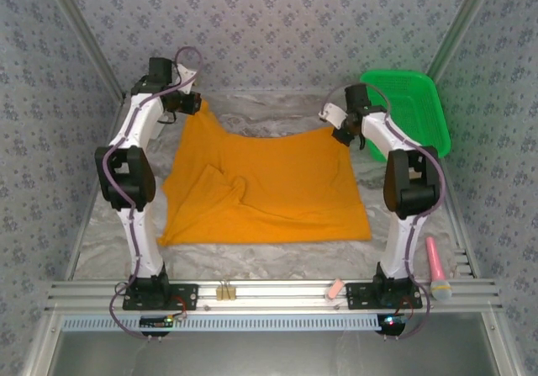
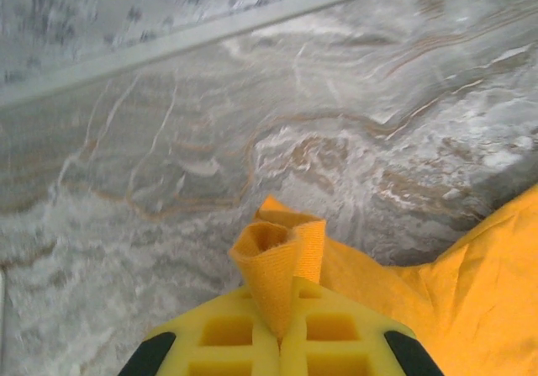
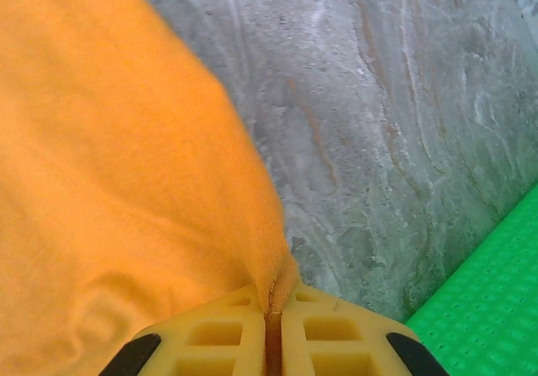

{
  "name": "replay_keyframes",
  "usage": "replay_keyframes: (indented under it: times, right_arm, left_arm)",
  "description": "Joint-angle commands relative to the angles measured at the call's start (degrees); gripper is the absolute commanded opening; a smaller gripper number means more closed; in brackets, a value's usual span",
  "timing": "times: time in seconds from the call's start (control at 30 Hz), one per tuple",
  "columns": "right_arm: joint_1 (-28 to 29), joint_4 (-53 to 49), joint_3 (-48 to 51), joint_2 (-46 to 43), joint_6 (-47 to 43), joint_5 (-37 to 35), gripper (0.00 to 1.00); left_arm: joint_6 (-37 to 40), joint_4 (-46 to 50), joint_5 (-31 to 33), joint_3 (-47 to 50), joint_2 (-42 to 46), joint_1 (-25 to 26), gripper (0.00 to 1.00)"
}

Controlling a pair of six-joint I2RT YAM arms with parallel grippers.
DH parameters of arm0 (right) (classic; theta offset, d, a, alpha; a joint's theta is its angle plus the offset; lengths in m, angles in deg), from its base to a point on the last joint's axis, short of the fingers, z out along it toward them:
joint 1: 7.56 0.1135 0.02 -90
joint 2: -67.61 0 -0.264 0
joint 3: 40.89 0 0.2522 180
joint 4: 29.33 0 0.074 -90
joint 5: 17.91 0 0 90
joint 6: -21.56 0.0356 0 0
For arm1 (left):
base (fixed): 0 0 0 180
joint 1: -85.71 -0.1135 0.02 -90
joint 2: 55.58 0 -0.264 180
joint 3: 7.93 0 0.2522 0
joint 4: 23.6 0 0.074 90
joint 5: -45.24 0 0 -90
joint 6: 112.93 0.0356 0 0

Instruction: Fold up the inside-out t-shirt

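Note:
The orange t-shirt (image 1: 261, 187) lies spread over the middle of the marbled table, wrinkled on its left side. My left gripper (image 1: 189, 105) is shut on the shirt's far left corner, and in the left wrist view a curled bit of hem (image 2: 282, 254) sticks out between the yellow fingers (image 2: 336, 334). My right gripper (image 1: 343, 134) is opening at the far right corner. In the right wrist view the cloth edge (image 3: 273, 267) is between the yellow fingers (image 3: 336, 338), with the shirt (image 3: 109, 182) hanging to the left.
A green plastic basket (image 1: 416, 107) stands at the back right, and its edge (image 3: 496, 300) is close beside the right gripper. A pink object (image 1: 438, 268) lies at the near right by the rail. Patterned walls enclose the table on three sides.

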Motion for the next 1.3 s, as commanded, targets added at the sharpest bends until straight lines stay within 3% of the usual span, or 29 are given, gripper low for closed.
replay_keyframes:
  times: [0.0,0.3,0.5,0.6,0.63,0.67,0.7,0.73,0.77,0.83,0.93,1.03,1.13,1.27]
  right_arm:
    - [0.35,7.18,5.17,-4.11,-4.84,3.58,0.11]
    - [-0.1,13.56,14.43,-10.29,-6.0,3.93,0.14]
    - [1.15,9.08,23.54,-19.84,-5.15,-0.23,0.17]
    - [2.63,4.96,27.27,-23.18,-6.9,-3.92,0.22]
    - [3.34,6.41,29.65,-24.37,-6.63,-6.83,0.22]
    - [3.95,7.2,31.87,-25.51,-6.37,-9.56,0.24]
    - [4.44,6.81,32.75,-26.17,-5.39,-12.19,0.29]
    - [5.13,4.91,32.52,-26.59,-3.13,-14.8,0.37]
    - [5.79,3.98,32.41,-27.47,-0.68,-16.29,0.44]
    - [7.56,3.11,32.93,-30.24,-0.14,-14.69,0.49]
    - [8.5,6.33,31.84,-34.01,2.47,-9.61,0.54]
    - [9.48,8.47,29.47,-33.79,3.18,2.94,0.54]
    - [11.9,9.77,28.43,-30.13,-1.06,12.77,0.55]
    - [13.93,7.24,24.25,-21.83,-4.05,14.15,0.55]
  left_arm:
    - [8.16,-1.53,-4.43,2.76,3.24,0.31,0.0]
    - [11.2,-3.57,-3.65,16.63,15.7,-0.76,0.0]
    - [4.39,-8.49,-4.22,36.34,35.75,-0.37,0.0]
    - [-0.03,-5.57,-0.2,44.62,43.85,0.59,0.01]
    - [-2.08,-4.17,-1.83,47.57,46.71,0.9,0.04]
    - [-3.62,-3.21,-3.58,50.89,49.91,1.6,0.15]
    - [-5.73,-3.38,-3.83,53.79,52.8,2.28,0.35]
    - [-9.65,-3.33,-3.08,57.12,56.0,3.06,0.49]
    - [-12.82,-2.48,-3.14,59.11,58.92,3.12,0.52]
    - [-18.55,-1.27,0.13,61.73,63.99,3.04,0.97]
    - [-22.74,0.81,1.21,61.63,69.62,2.49,1.0]
    - [-28.65,3.33,4.08,60.03,69.23,2.17,1.0]
    - [-35.0,6.49,3.39,56.94,60.97,-0.3,1.0]
    - [-38.83,8.69,-0.92,52.78,47.74,-1.97,0.97]
